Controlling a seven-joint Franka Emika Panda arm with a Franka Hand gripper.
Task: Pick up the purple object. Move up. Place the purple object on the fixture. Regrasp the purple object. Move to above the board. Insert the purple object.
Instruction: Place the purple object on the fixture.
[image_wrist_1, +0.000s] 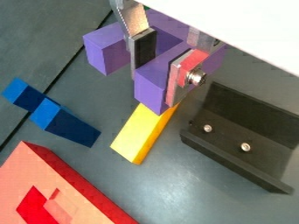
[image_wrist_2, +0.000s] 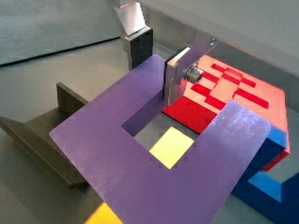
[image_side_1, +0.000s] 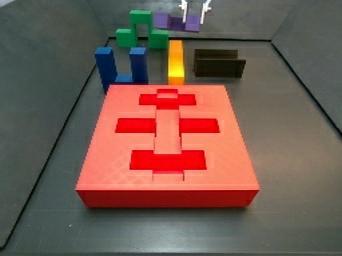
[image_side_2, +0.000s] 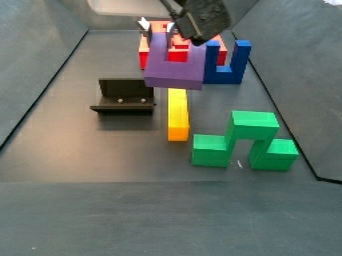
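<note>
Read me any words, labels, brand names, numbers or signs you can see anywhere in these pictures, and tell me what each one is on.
None: no view shows readable text.
Large flat red board: only cross- and bar-shaped recesses, no lettering.
Purple U-shaped plastic block, held off the floor in the gripper jaws: plain.
Dark L-shaped fixture: only screws, no markings.

Dark grey floor (image_side_1: 287, 150) — red board (image_side_1: 167, 150), fixture (image_side_1: 218, 63), blue (image_side_1: 120, 63), green (image_side_2: 245, 140), yellow blocks (image_side_2: 178, 112); end effector (image_side_2: 187, 42) above.
</note>
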